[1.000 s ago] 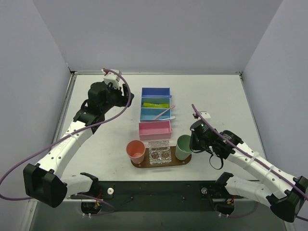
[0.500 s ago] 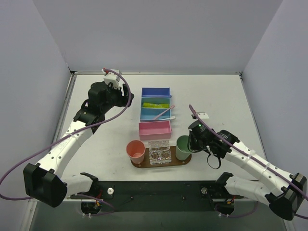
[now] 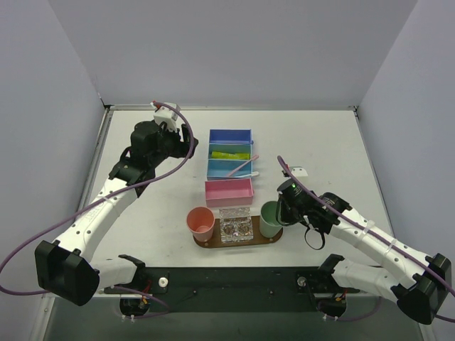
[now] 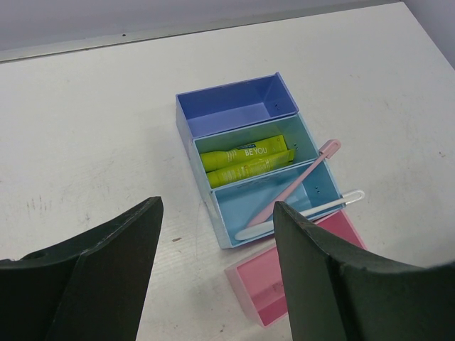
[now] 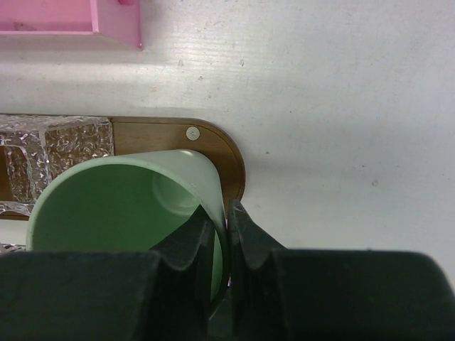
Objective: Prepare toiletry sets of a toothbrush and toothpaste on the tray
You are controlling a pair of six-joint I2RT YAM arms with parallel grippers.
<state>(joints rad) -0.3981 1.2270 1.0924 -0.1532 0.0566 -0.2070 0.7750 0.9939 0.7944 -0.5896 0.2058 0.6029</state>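
1. The white table (image 3: 327, 142) is spread beneath both pairs of fingers.
2. Four bins are seen ahead of the left fingers. The blue bin (image 4: 238, 106) lies farthest. The green bin (image 4: 304, 136) and the light-blue bin (image 4: 238, 206) follow, touching in a row. The pink bin (image 4: 266, 284) is set nearest, slightly apart.
3. The tray (image 5: 163, 135) lies directly below the right fingers. Its rounded end is seen just past their tips.
4. The left gripper (image 4: 217, 209) is held above the table with its fingers spread wide and nothing between them.
5. The right gripper (image 5: 222, 213) is pinched narrowly on the rim of the mint-green cup (image 5: 121, 192), with one finger inside the wall and one outside.
6. That cup stands on the tray's end. The salmon cup (image 3: 200, 222) is found at the opposite end, well away from the right fingers.
7. The clear holder (image 3: 235, 226) is placed on the tray between the two cups.
8. Two toothpaste tubes (image 4: 245, 160) are laid side by side in the green bin, beyond the left fingertips.
9. The pink toothbrush (image 4: 298, 181) and the white toothbrush (image 4: 306, 211) are propped in the light-blue bin, their ends jutting over its wall.
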